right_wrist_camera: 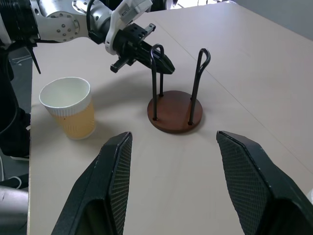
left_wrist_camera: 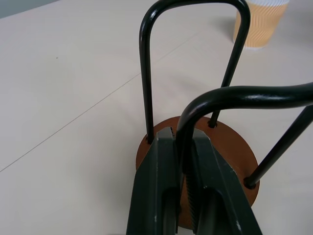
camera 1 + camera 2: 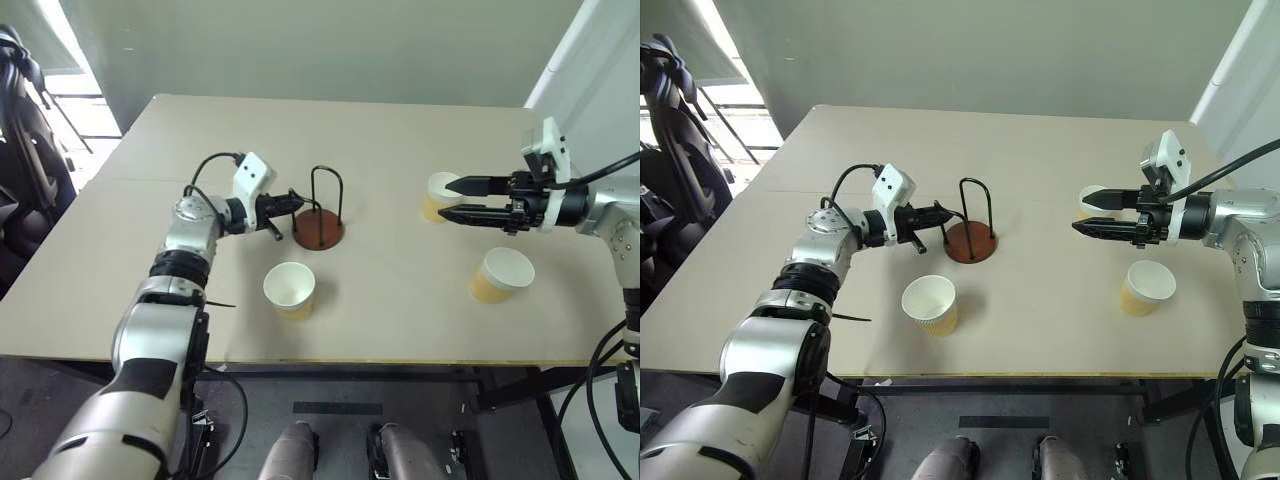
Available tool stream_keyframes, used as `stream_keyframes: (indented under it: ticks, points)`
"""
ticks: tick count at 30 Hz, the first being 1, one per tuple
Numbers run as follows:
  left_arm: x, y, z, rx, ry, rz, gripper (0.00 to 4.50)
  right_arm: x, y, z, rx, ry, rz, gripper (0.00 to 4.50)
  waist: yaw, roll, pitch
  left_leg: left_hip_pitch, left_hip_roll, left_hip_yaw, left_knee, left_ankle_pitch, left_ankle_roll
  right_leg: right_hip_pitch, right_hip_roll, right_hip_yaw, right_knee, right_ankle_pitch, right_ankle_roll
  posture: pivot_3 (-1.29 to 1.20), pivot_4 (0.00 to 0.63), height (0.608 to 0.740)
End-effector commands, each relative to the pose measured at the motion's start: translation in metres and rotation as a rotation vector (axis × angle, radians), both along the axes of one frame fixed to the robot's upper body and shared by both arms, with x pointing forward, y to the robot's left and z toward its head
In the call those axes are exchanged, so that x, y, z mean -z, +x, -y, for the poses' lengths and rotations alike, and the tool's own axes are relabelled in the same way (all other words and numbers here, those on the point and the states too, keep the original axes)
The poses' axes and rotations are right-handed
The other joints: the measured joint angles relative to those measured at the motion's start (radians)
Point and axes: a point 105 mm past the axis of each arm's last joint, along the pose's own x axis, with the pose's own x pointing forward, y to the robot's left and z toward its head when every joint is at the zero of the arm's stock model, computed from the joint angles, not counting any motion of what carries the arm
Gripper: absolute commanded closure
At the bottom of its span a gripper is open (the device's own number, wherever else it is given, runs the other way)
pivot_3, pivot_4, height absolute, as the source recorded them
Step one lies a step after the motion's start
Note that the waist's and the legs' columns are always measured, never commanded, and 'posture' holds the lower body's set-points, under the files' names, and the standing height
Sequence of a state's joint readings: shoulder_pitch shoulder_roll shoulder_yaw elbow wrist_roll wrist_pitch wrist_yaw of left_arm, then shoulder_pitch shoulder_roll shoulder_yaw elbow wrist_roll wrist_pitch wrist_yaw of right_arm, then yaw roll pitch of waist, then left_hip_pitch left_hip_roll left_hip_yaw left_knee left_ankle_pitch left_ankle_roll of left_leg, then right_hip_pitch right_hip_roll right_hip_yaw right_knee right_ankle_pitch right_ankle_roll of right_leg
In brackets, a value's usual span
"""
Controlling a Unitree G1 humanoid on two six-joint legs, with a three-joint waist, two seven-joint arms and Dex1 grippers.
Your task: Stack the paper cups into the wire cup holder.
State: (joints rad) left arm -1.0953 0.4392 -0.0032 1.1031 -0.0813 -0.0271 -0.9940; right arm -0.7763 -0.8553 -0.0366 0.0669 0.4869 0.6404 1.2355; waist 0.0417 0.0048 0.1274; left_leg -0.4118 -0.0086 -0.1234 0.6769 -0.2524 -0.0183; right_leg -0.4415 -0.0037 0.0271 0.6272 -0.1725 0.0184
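Observation:
The wire cup holder point(image 3: 318, 228) stands mid-table, a reddish-brown disc with two black wire loops. My left gripper point(image 3: 297, 204) comes at it from the left and is shut on the nearer loop; in the left wrist view the fingers point(image 2: 161, 166) clamp that wire. One paper cup point(image 3: 290, 290) stands upright in front of the holder, and two more stand at the right point(image 3: 437, 186) point(image 3: 502, 275). My right gripper point(image 3: 452, 200) hovers open beside the far right cup, pointing left, with nothing between its fingers.
The tan table point(image 3: 400, 130) has bare room behind the holder and along its left side. A dark chair point(image 3: 25, 130) stands off the table's left edge. The front edge runs just below the near cup.

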Motion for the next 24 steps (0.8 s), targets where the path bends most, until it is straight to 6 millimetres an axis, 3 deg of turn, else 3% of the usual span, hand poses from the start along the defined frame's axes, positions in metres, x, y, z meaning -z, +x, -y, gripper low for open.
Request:
stream_keyframes:
  ticks: [1,8,17,24]
  points:
    - [-0.018,0.003,0.013,0.017,-0.055,0.072,4.49,-0.013,-0.005,0.001,-0.006,-0.003,0.059,1.76,0.001,0.000,0.000,0.000,0.000,0.000,0.001,0.000,0.000,0.000,0.000,0.000,0.000,0.000,0.000,0.00,0.150,0.740]
    - [-0.004,-0.009,0.052,0.154,-0.062,0.026,4.49,-0.013,-0.006,0.003,-0.001,-0.006,0.057,1.76,0.004,0.000,0.000,-0.003,-0.001,0.000,0.007,-0.002,0.003,0.000,0.000,0.000,0.000,0.002,0.003,0.00,0.150,0.740]
    - [0.015,-0.038,0.090,0.336,-0.041,-0.045,4.49,-0.013,-0.007,0.005,0.009,-0.008,0.058,1.76,0.006,0.000,0.000,-0.003,-0.001,0.001,0.007,-0.002,0.004,0.000,0.000,0.001,0.000,0.003,0.004,0.00,0.150,0.740]
    - [0.018,-0.054,0.112,0.404,-0.034,-0.073,4.49,-0.013,-0.006,0.005,0.010,-0.002,0.059,1.76,0.011,0.000,0.000,-0.003,-0.001,0.002,0.009,-0.002,0.006,0.000,-0.001,0.002,0.000,0.005,0.006,0.00,0.150,0.740]
